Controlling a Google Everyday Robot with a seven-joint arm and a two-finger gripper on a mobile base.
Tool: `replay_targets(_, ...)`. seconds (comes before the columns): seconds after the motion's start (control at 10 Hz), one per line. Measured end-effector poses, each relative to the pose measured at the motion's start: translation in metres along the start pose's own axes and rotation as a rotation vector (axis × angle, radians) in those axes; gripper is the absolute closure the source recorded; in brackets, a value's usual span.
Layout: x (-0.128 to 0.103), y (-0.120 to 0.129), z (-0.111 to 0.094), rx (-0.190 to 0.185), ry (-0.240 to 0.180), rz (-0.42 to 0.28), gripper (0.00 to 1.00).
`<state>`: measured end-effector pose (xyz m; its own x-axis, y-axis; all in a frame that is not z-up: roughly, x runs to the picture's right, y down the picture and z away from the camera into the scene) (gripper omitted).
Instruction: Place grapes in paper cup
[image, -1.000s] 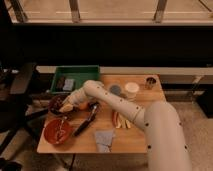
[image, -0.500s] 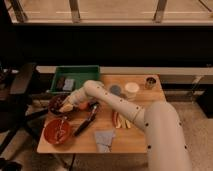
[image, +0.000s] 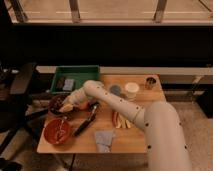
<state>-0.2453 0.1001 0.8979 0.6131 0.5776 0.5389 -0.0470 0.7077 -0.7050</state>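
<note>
Gripper (image: 67, 106), drawn closed, is at the grapes (image: 56, 102) at the counter's (image: 152, 96) nine o'clock; paper cup (image: 131, 90) at one o'clock.

Your hand (image: 66, 107) hangs near the left edge of the desk (image: 150, 98). From it, the tray (image: 75, 73) blocks twelve, the bowl (image: 57, 131) six, a dark tool (image: 86, 121) four. Toward three, the lid (image: 115, 90) stands before the cup (image: 131, 90).

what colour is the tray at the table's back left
Green tray, camera view; the hand is at the dark plate, middle left.
</note>
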Motion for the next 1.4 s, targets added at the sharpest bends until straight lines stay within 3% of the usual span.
replay_targets(0.2, 0.0000, 0.0001, 0.0000, 0.000, 0.000, 0.000, 0.90)
replay_targets(0.7, 0.0000, 0.0003, 0.0002, -0.001, 0.000, 0.000, 0.38)
replay_targets(0.8, 0.0000, 0.0006, 0.0003, -0.001, 0.000, 0.000, 0.33)
replay_targets(1.0, 0.0000, 0.0022, 0.0012, -0.004, 0.001, -0.002, 0.37)
replay_targets(1.4, -0.0005, 0.0017, 0.0011, -0.003, 0.001, -0.001, 0.78)
